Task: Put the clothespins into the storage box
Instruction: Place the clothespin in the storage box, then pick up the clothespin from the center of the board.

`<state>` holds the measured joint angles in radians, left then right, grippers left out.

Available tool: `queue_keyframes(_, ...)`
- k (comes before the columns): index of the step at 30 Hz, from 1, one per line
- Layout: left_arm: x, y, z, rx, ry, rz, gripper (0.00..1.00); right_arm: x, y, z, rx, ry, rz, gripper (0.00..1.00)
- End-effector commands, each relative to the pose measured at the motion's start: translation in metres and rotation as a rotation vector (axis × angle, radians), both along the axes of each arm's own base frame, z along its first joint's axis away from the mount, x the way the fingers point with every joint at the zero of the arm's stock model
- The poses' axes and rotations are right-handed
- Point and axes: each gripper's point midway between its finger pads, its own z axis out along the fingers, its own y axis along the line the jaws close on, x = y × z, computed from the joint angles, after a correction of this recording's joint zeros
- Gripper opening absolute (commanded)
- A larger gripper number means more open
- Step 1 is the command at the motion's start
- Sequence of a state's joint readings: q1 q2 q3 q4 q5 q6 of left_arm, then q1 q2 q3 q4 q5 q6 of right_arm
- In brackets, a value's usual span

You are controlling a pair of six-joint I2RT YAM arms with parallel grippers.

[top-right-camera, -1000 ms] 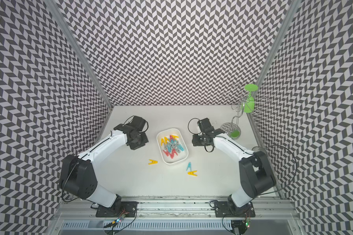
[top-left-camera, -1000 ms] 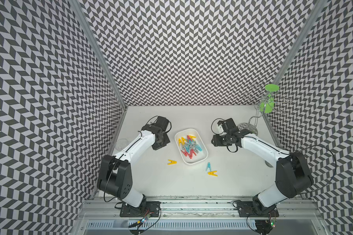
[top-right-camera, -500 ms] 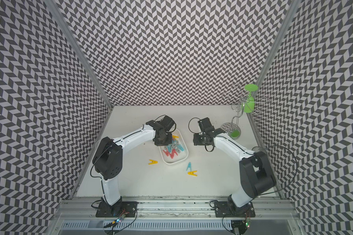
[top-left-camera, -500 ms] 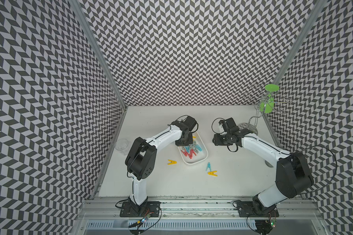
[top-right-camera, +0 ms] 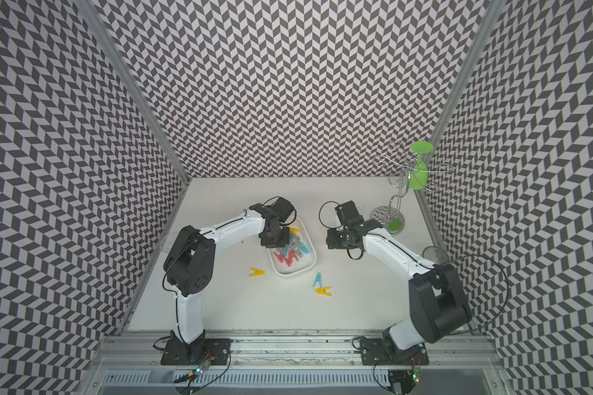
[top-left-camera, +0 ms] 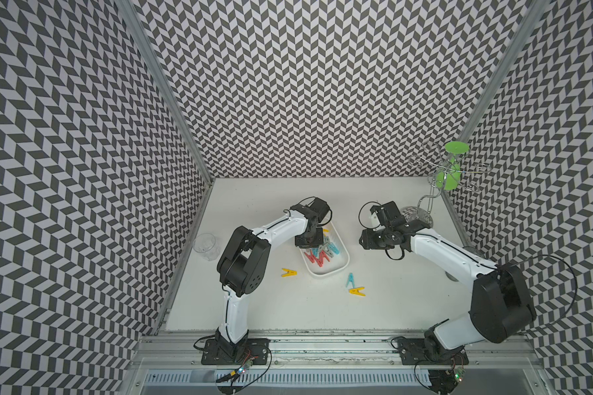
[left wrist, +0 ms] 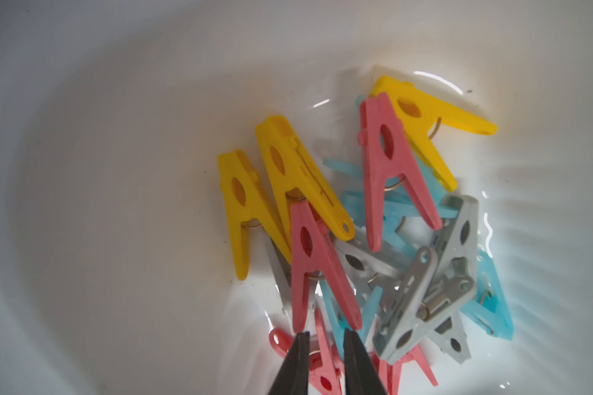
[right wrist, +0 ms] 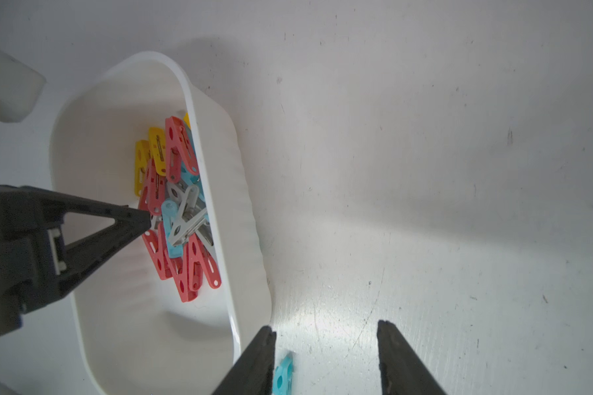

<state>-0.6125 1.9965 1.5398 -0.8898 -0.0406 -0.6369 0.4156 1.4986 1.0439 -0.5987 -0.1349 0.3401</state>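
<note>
The white storage box (top-left-camera: 336,270) (top-right-camera: 300,270) sits mid-table with a pile of yellow, red, light blue and grey clothespins (left wrist: 384,239) (right wrist: 182,205) in it. My left gripper (left wrist: 326,337) (top-left-camera: 313,246) hangs just above that pile, open by a narrow gap with nothing clamped. My right gripper (right wrist: 326,333) (top-left-camera: 366,239) hovers open over bare table to the right of the box. Outside the box lie a yellow clothespin (top-left-camera: 289,272) (top-right-camera: 256,272) on its left and a blue one (top-left-camera: 350,279) (right wrist: 283,374) and a yellow one (top-left-camera: 356,291) at front right.
A clear cup (top-left-camera: 205,243) stands by the left wall. Another clear cup (top-right-camera: 435,254) stands near the right wall beside my right arm. A wire rack (top-left-camera: 435,184) with a green goblet (top-left-camera: 450,172) hanging from it fills the back right corner.
My left gripper swung from left of the box to over the pile inside it, and its jaws parted slightly. The right arm stayed put.
</note>
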Motion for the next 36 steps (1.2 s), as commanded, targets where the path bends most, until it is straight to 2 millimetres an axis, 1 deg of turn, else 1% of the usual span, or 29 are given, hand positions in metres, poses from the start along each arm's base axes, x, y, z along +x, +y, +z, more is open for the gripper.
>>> queue_keyframes(1,0.022,-0.001,0.057,-0.100,-0.117,0.016,0.27,-0.012,0.000,0.002,0.032,0.008,0.005,0.51)
queue_keyframes(4,0.029,0.010,0.080,-0.121,-0.163,0.036,0.29,-0.029,0.007,-0.011,0.067,0.054,0.028,0.51)
queue_keyframes(7,0.030,0.028,0.090,-0.114,-0.185,0.067,0.30,-0.048,0.017,-0.022,0.091,0.098,0.051,0.50)
queue_keyframes(11,0.025,0.054,0.096,-0.103,-0.207,0.113,0.32,-0.073,0.031,-0.031,0.104,0.133,0.078,0.50)
queue_keyframes(15,0.017,0.072,0.097,-0.106,-0.217,0.145,0.33,-0.088,0.038,-0.040,0.108,0.152,0.082,0.50)
queue_keyframes(18,0.012,0.079,0.095,-0.102,-0.214,0.155,0.33,-0.092,0.044,-0.044,0.103,0.147,0.081,0.50)
queue_keyframes(23,0.003,0.086,0.090,-0.099,-0.208,0.157,0.33,-0.094,0.058,-0.050,0.089,0.147,0.079,0.50)
queue_keyframes(26,0.000,0.089,0.093,-0.102,-0.220,0.156,0.33,-0.097,0.065,-0.056,0.067,0.153,0.083,0.50)
queue_keyframes(33,0.000,0.099,0.101,-0.117,-0.250,0.169,0.33,-0.097,0.064,-0.070,0.013,0.157,0.037,0.48)
queue_keyframes(36,-0.001,0.103,0.101,-0.117,-0.252,0.172,0.33,-0.094,0.063,-0.075,-0.003,0.153,0.014,0.47)
